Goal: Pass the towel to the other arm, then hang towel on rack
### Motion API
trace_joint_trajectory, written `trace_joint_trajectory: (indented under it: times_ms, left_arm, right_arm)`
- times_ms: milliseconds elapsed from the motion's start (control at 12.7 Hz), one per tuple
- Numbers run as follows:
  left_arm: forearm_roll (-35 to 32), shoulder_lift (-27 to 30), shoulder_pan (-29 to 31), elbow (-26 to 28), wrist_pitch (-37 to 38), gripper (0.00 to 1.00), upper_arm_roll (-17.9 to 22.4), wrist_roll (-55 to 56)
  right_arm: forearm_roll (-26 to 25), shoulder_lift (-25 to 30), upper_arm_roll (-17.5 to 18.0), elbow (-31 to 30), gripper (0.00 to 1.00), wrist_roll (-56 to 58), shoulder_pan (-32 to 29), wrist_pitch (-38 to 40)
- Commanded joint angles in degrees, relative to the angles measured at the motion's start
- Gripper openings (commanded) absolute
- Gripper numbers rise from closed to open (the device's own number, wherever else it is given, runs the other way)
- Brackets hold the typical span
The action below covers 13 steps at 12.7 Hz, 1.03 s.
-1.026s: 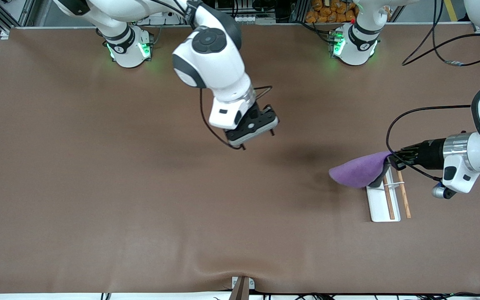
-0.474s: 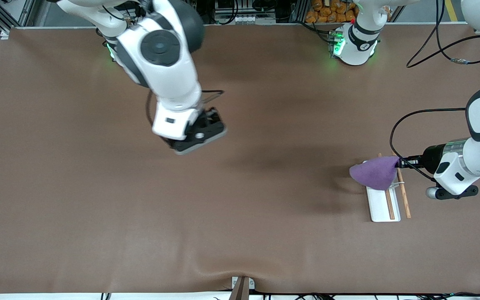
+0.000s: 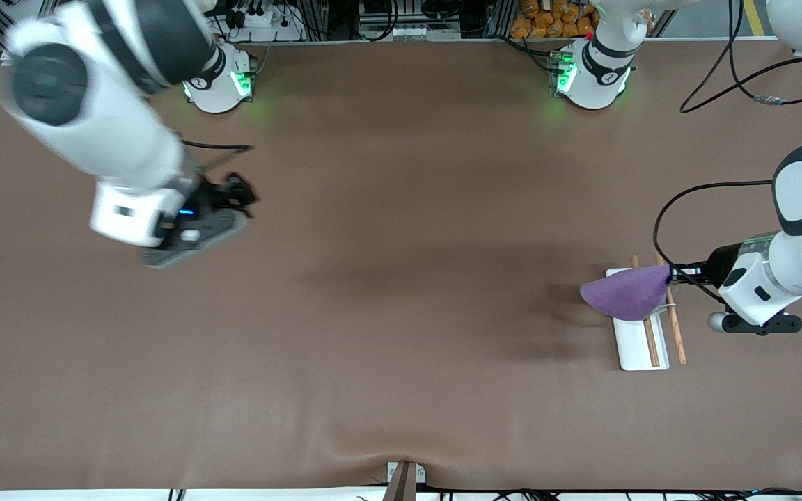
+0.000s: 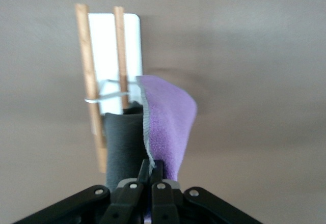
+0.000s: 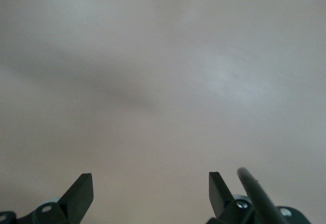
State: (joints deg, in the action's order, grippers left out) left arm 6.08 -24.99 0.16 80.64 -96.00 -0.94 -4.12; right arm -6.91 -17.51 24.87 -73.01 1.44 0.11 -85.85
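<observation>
Already the left gripper (image 4: 151, 175) has its fingers pinching the towel (image 3: 625, 294) over the rack (image 3: 641, 341), so the handover looks done and only draping remains. Empty, fingers spread, the right gripper (image 5: 150, 193) waits over the desk (image 3: 401, 362) at its own end.

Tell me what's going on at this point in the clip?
The left claw is shut on the purple towel and holds it over the rack, which stands at the left arm's end of the table. The towel hangs from the claw above the wooden rods and is not yet draped on them. The right claw is open and empty, over bare table toward the right arm's end.
</observation>
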Motion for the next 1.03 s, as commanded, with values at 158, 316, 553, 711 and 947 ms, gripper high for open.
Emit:
trace_joint_trajectory:
  times_ms: [158, 316, 553, 711, 947]
  left_arm:
    - [-1.6, -3.0, 7.4, -0.9, -1.9, 0.0, 0.1, -13.2]
    - [-1.8, -4.0, 8.6, -0.8, -3.9, 0.0, 0.1, -16.2]
    - [-1.8, -5.0, 9.1, -0.8, -4.1, 0.0, 0.1, -16.5]
    - [-1.6, -5.7, 10.0, -0.8, -4.3, 0.0, 0.1, -16.5]
    - [-1.6, -6.4, 10.7, -0.8, -4.5, 0.0, 0.1, -16.7]
  right_arm:
    - [1.2, 10.6, 0.1, -7.3, 1.0, 0.5, -9.1, 3.5]
    - [1.2, 13.0, -3.8, -8.1, 1.0, 0.0, -9.1, 6.0]
    - [1.5, 14.8, -8.9, -8.5, 1.0, -0.1, -9.0, 6.7]
    - [7.6, 17.0, -14.7, -10.8, 1.0, 0.4, -8.6, 5.6]
    - [8.1, 18.7, -22.8, -12.2, 1.0, 0.5, -2.2, 5.3]
